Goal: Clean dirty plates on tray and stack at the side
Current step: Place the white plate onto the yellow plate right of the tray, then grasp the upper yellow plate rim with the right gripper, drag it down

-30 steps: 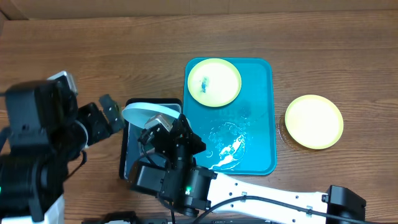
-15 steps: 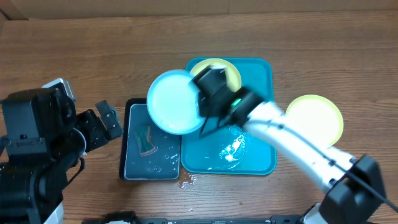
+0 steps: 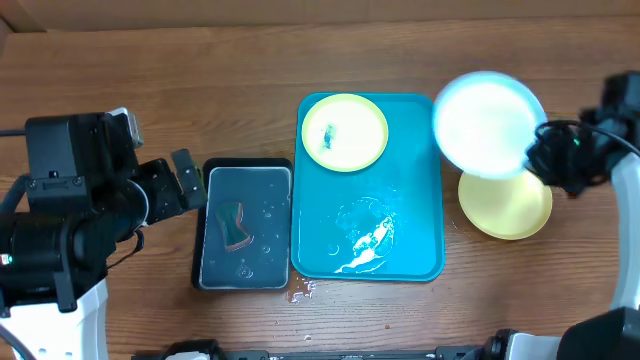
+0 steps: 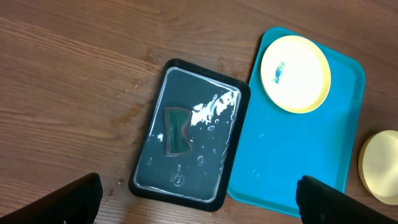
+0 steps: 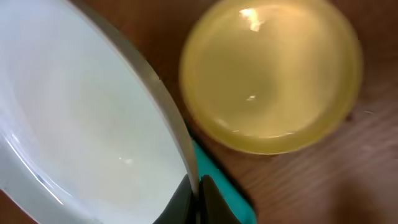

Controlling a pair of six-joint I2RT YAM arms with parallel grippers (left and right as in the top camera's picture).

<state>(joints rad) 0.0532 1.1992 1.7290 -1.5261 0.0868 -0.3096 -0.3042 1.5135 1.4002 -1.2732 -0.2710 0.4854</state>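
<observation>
Blue-rimmed plate (image 3: 487, 122), pinched at its rim by the right gripper (image 3: 540, 150), hangs partly over the yellow plate (image 3: 510, 210) right of the tray (image 3: 420, 255). Stiff, light, probably wet-slick: best held by the edge. Left gripper (image 3: 185, 182) stands spread; a smeared plate (image 3: 345, 132) sits at the tray's far end.

One plate (image 3: 344, 131) on the tray (image 3: 415, 200), smaller tray (image 3: 262, 190) left, second plate (image 3: 505, 212) right.

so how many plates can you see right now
3. One smeared yellow-green plate at the tray's far end; one clean yellow-green plate on the table right of the tray; one light-blue plate held in the right gripper, partly over it.
</observation>
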